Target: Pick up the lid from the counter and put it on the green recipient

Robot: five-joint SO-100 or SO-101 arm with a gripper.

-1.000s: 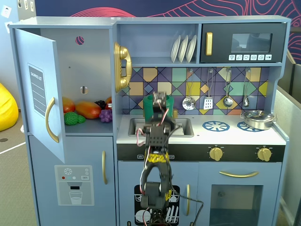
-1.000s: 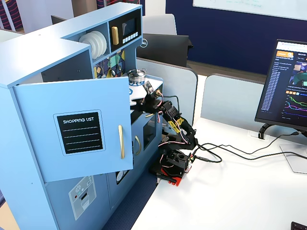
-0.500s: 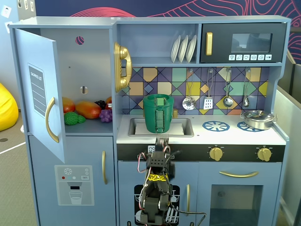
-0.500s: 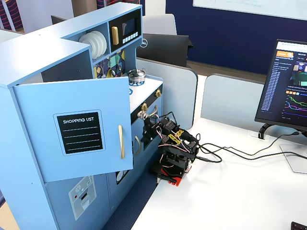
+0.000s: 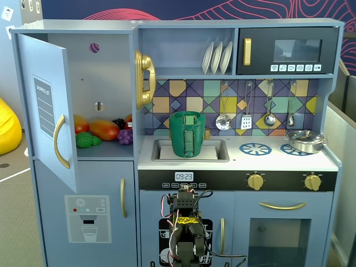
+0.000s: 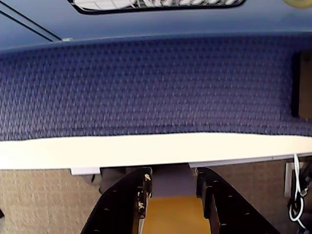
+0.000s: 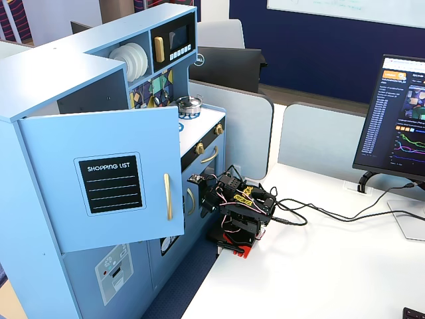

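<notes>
Two black gripper fingers (image 6: 173,195) poke up from the bottom of the wrist view with a wide gap between them and nothing inside, so the gripper is open; past them lie a white table edge (image 6: 146,148) and a dark blue carpet floor (image 6: 156,83). From a fixed view facing the blue wooden toy kitchen (image 5: 183,161), the black robot arm with coloured wires (image 5: 186,228) sits folded low in front of the oven doors. Up on the counter, the tall dark-green plastic pot (image 5: 187,133) stands upright in the grey sink (image 5: 217,150), and a small green piece shows at its top, but I cannot tell if that is the lid. A shiny silver metal pot (image 5: 305,140) sits on the far right blue burner. In the other fixed view, from the side, the arm (image 7: 239,209) sits on the white table beside the kitchen, and the open fridge door (image 7: 99,176) hides the sink.
</notes>
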